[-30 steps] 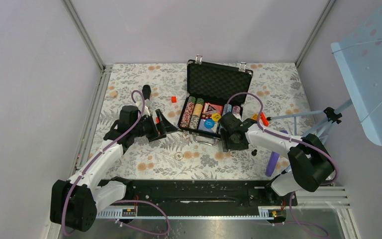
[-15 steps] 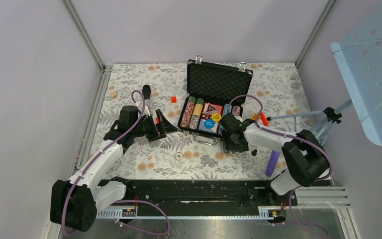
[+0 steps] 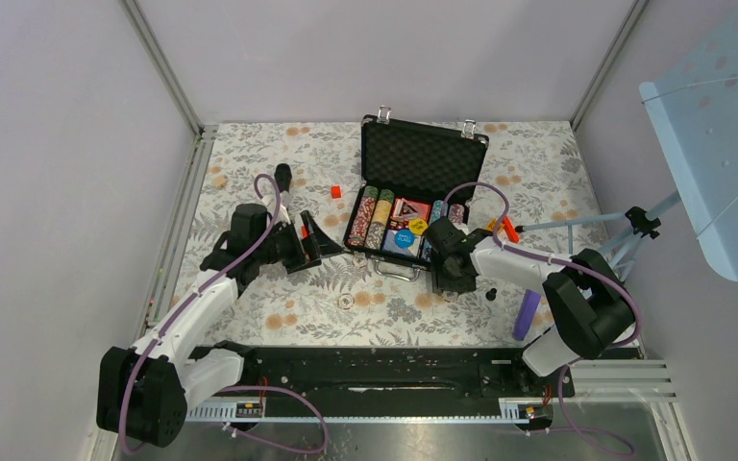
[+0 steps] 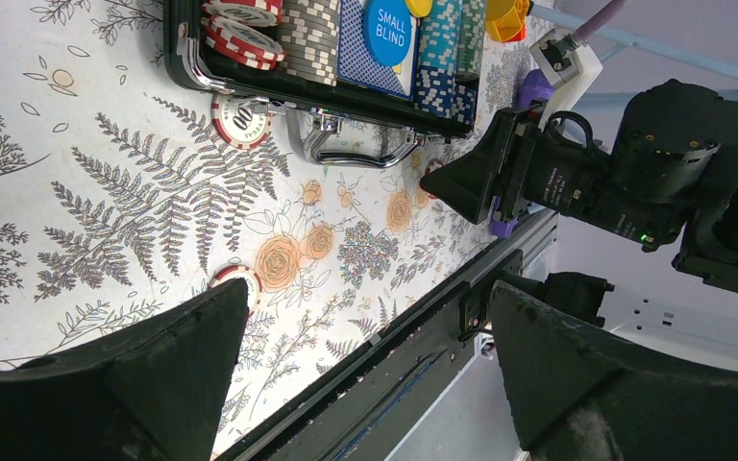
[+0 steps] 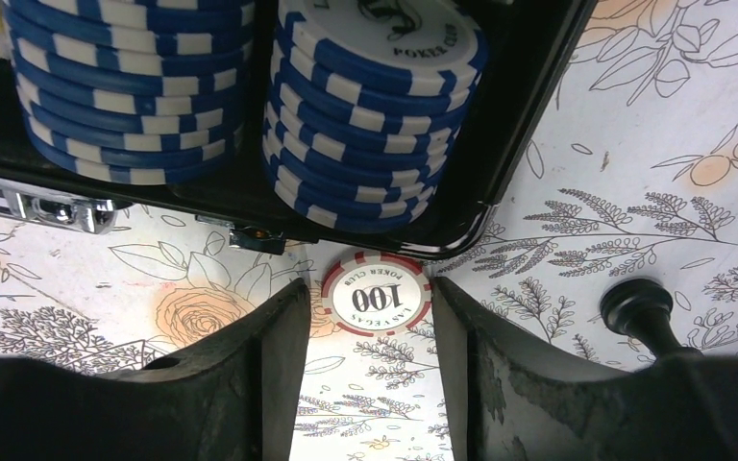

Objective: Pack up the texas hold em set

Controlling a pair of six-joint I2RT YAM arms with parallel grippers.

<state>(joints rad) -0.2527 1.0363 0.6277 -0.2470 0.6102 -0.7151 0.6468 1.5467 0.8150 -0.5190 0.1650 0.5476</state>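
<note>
The black briefcase (image 3: 413, 158) lies open at the back middle, its tray holding striped chip stacks (image 3: 373, 216), cards and a blue button (image 3: 404, 238). My right gripper (image 3: 445, 274) is at the case's front right corner. In the right wrist view it (image 5: 365, 293) is open, its fingertips (image 5: 279, 317) close on either side of a red-and-white "100" chip (image 5: 378, 291) lying flat just outside the case wall (image 5: 528, 115). Blue chip stacks (image 5: 365, 125) fill the case above. My left gripper (image 3: 322, 240) (image 4: 365, 298) is wide open and empty, left of the case. Another loose chip (image 4: 237, 279) lies by its fingertip.
A second loose "100" chip (image 4: 241, 120) lies by the silver handle (image 4: 351, 154). A black microphone (image 3: 283, 176) and red block (image 3: 335, 192) sit at the left back. A purple cylinder (image 3: 527, 315), a black knob (image 5: 637, 307) and a tripod (image 3: 625, 230) are on the right.
The right gripper has stayed over the same spot and its jaws have narrowed round the chip. The left arm has not moved.
</note>
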